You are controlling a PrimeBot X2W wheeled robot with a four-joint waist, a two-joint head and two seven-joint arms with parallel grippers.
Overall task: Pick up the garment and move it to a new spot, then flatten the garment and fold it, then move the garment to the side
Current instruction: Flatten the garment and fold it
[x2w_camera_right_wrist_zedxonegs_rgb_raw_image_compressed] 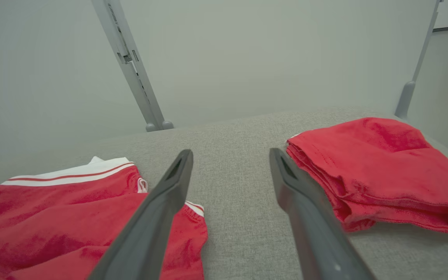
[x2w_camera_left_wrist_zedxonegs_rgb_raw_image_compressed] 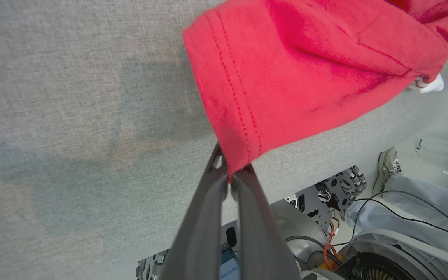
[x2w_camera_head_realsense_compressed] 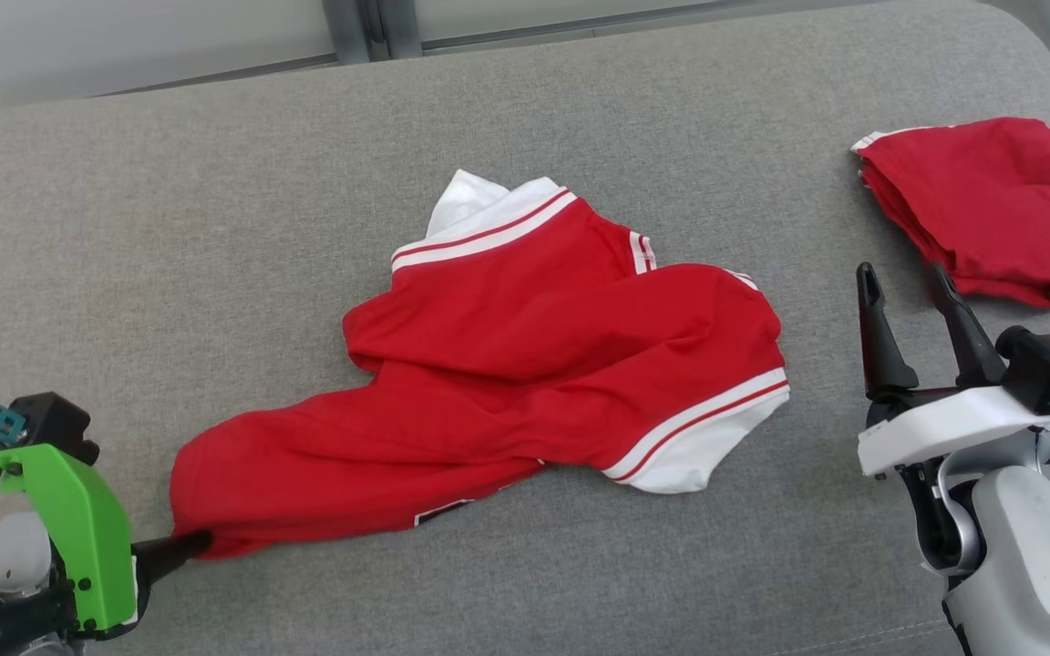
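We judge the task barely begun: our left hand (x2w_camera_head_realsense_compressed: 190, 543) pinches a hem corner of the crumpled red garment (x2w_camera_head_realsense_compressed: 525, 364) lying mid-tabletop (x2w_camera_head_realsense_compressed: 215, 228), our right hand (x2w_camera_head_realsense_compressed: 903, 273) hovers spread, and flattening, folding and setting aside seemingly remain.

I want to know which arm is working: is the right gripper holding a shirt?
No, the right gripper is open, its fingers wide apart over the grey pad with nothing between them.
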